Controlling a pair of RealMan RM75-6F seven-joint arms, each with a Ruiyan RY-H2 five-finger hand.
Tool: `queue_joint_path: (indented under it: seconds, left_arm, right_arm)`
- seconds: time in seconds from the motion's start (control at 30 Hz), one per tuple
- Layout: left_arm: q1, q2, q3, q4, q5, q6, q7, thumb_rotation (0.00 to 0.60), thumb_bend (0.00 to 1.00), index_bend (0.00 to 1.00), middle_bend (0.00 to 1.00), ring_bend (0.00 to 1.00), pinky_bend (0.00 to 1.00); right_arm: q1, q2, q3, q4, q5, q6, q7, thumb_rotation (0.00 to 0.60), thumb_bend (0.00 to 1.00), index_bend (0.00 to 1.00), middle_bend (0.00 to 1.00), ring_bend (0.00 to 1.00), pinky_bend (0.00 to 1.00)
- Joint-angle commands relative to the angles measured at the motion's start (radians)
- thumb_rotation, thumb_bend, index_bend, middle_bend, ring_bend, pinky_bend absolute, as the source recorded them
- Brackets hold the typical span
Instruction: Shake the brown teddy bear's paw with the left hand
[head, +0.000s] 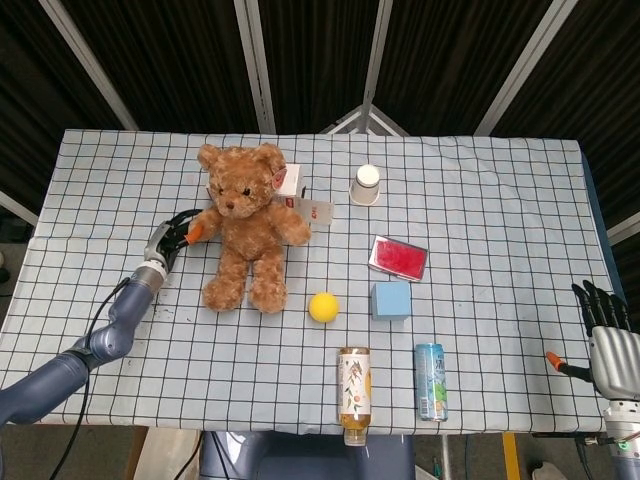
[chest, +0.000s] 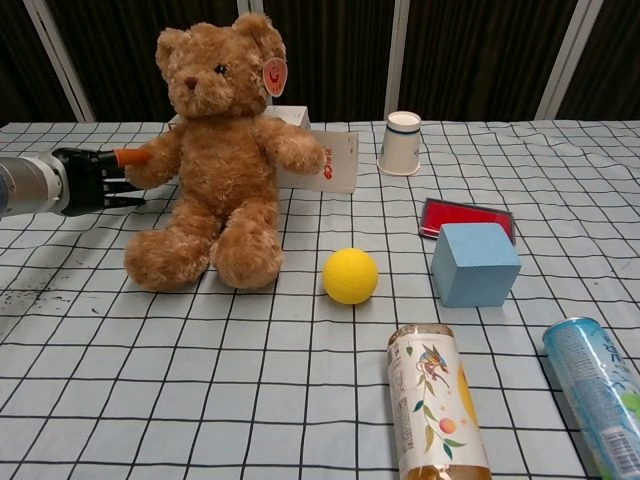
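Paw in your left hand (chest: 85, 178) — bear seated at the table's back-left

Your fingers clasp the brown teddy bear (chest: 210, 160) by its outstretched paw (chest: 145, 167). It looks soft, light and tippy — grip the plush paw end and shake gently. Your right hand (head: 605, 330) hangs unclenched, holding nothing.

My left hand (chest: 85, 180) wrapped the bear's paw (chest: 145, 167), so the paw's tip stayed hidden behind my fingers. The bear (chest: 212, 150) covered most of the white box (chest: 325, 162) behind it. The can (chest: 598, 390) and bottle (chest: 437, 408) ran off the chest view's bottom edge.
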Motion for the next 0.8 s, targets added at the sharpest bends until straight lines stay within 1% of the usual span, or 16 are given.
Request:
queue_joint_path:
  seconds: [0.03,0.17,0.37,0.6,0.8]
  left_arm:
    - [0.001,0.007,-0.012,-0.025,0.008,0.014,0.011,0.600,0.66,0.30,0.46,0.07,0.00]
    - [0.008,0.025,-0.022,-0.074,0.016,0.045,0.036,0.600,0.66,0.30,0.46,0.07,0.00]
    - [0.017,0.039,-0.019,-0.105,0.000,0.080,0.074,0.600,0.66,0.30,0.45,0.07,0.00]
    - [0.014,0.029,0.004,-0.065,-0.059,0.061,0.114,0.600,0.66,0.30,0.45,0.07,0.00]
    - [-0.001,0.016,0.013,-0.029,-0.084,0.038,0.144,0.600,0.66,0.30,0.45,0.07,0.00]
  right_arm:
    - [0.000,0.001,0.001,-0.001,0.000,0.001,0.001,0.600,0.13,0.05,0.01,0.00,0.00]
    - [-0.002,0.003,0.001,-0.001,0.000,0.003,0.004,0.600,0.13,0.05,0.01,0.00,0.00]
    - [-0.002,0.004,0.000,-0.004,-0.002,0.004,0.005,0.600,0.13,0.05,0.01,0.00,0.00]
    - [-0.002,0.004,-0.001,-0.006,-0.002,0.002,0.003,0.600,0.13,0.05,0.01,0.00,0.00]
    - [0.000,0.003,0.000,-0.006,0.003,-0.003,-0.001,0.600,0.13,0.05,0.01,0.00,0.00]
